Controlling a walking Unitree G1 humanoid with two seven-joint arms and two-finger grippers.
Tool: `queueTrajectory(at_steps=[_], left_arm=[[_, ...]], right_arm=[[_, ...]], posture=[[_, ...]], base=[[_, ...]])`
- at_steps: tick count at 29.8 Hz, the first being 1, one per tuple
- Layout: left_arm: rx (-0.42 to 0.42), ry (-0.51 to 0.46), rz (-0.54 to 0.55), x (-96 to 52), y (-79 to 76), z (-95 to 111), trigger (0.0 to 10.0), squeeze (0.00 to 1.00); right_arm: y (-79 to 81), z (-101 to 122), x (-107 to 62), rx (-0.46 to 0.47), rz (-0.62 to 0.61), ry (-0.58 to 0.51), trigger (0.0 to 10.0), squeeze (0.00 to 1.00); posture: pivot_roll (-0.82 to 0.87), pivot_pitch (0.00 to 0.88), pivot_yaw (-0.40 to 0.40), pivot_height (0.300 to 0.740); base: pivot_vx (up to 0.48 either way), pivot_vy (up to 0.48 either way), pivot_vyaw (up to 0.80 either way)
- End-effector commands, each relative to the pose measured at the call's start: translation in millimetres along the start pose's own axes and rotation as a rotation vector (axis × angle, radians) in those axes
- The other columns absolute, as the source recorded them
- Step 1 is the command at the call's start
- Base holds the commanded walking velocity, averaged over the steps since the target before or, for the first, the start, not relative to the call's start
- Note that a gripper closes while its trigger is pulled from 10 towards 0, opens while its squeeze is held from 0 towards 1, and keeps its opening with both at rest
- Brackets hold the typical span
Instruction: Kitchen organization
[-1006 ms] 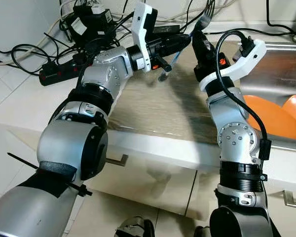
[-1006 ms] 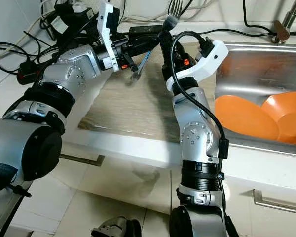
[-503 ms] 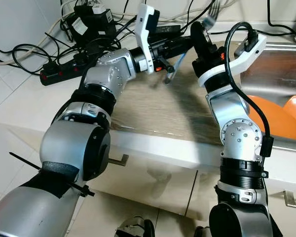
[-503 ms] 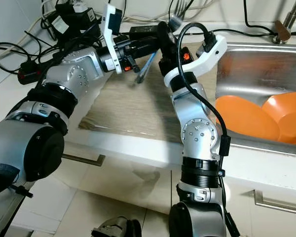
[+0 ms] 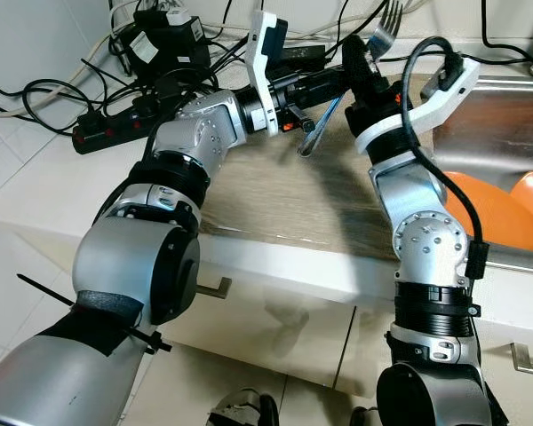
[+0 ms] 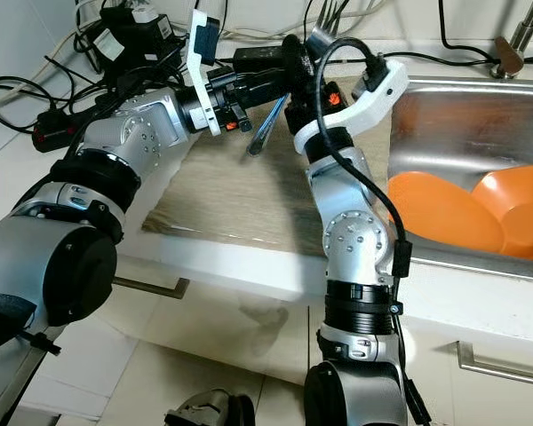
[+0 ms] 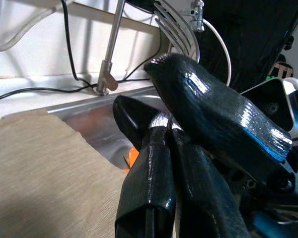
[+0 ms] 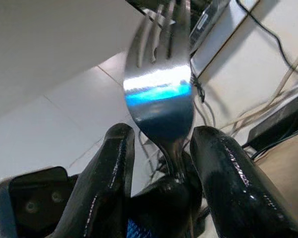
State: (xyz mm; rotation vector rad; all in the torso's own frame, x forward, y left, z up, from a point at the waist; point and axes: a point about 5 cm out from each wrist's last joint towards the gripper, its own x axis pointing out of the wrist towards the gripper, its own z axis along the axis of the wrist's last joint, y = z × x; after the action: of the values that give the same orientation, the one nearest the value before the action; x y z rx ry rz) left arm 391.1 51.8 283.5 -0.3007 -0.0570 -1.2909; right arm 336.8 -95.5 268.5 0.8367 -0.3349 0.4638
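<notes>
Steel catches the light above the pale wood-grain desk (image 5: 275, 191): in the left eye view we see a fork (image 5: 384, 27), tines up, gripped by the right pincer (image 5: 362, 67), while its handle slants down toward the left pincer (image 5: 324, 82), which reaches in from the other side. The two pincers meet over the back of the desk, near a tangle of black cables and a power strip (image 5: 115, 124).

In the right eye view the handle end (image 6: 265, 133) hangs free above the desk, and the sink (image 6: 444, 111) beside the right arm holds two orange bowls (image 6: 444, 213), one leaning against the other; we see no other contents.

In the left wrist view the left pincer's fingers (image 7: 149, 163) are pressed together on the fork's thin handle, with the tines (image 7: 176, 27) rising beyond them and the sink's tap behind.

In the right wrist view the right pincer's fingers (image 8: 114, 168) pinch the fork's neck just below the tines (image 8: 161, 74); the exact contact is blurred, so the hold may be looser than it looks.

We judge this a hand-over between arms. The risk is that one pincer lets go before the other has firm hold, dropping the fork onto the desk or into the cables, or that both pull at once and twist it out of line.
</notes>
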Motion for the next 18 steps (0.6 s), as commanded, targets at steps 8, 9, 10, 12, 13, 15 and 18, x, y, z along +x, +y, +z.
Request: queueTrajectory(at_steps=[8, 9, 10, 12, 13, 15, 18], left_arm=[[0.025, -0.029, -0.092, 2.7, -8.6, 17.0, 0.0, 0.00], [0.026, -0.028, -0.095, 2.4, -8.7, 16.9, 0.0, 0.00], [0.028, -0.024, -0.094, 2.2, -8.6, 16.3, 0.0, 0.00], [0.031, -0.018, -0.092, 1.5, -8.3, 15.4, 0.0, 0.00], [0.030, -0.017, -0.091, 1.3, -8.3, 15.2, 0.0, 0.00], [0.028, -0.017, -0.094, 1.3, -8.7, 15.5, 0.0, 0.00], [0.026, -0.019, -0.099, 1.5, -9.4, 16.0, 0.0, 0.00]], right_arm=[[-3.6, -5.8, 8.0, -0.249, -0.039, 0.001, 10.0, 0.00], [-4.9, -5.8, 8.1, -0.269, -0.046, -0.002, 10.0, 0.00], [-6.5, -5.3, 8.1, -0.302, -0.057, -0.008, 10.0, 0.00], [-7.8, -5.8, 8.1, -0.317, -0.066, -0.013, 10.0, 0.00], [-8.7, -6.2, 8.2, -0.322, -0.071, -0.015, 10.0, 0.00], [-10.4, -7.2, 8.1, -0.318, -0.079, -0.015, 10.0, 0.00], [-12.0, -8.0, 8.3, -0.323, -0.085, -0.018, 10.0, 0.00]], posture=[[-0.04, 0.029, 0.167, 0.732], [-0.04, 0.029, 0.167, 0.732], [-0.03, 0.030, 0.167, 0.732], [-0.03, 0.031, 0.167, 0.732], [-0.03, 0.032, 0.167, 0.732], [-0.03, 0.034, 0.168, 0.732], [-0.03, 0.036, 0.167, 0.732]], base=[[0.000, 0.000, 0.00], [0.000, 0.000, 0.00], [0.000, 0.000, 0.00], [0.000, 0.000, 0.00], [0.000, 0.000, 0.00], [0.000, 0.000, 0.00], [0.000, 0.000, 0.00]])
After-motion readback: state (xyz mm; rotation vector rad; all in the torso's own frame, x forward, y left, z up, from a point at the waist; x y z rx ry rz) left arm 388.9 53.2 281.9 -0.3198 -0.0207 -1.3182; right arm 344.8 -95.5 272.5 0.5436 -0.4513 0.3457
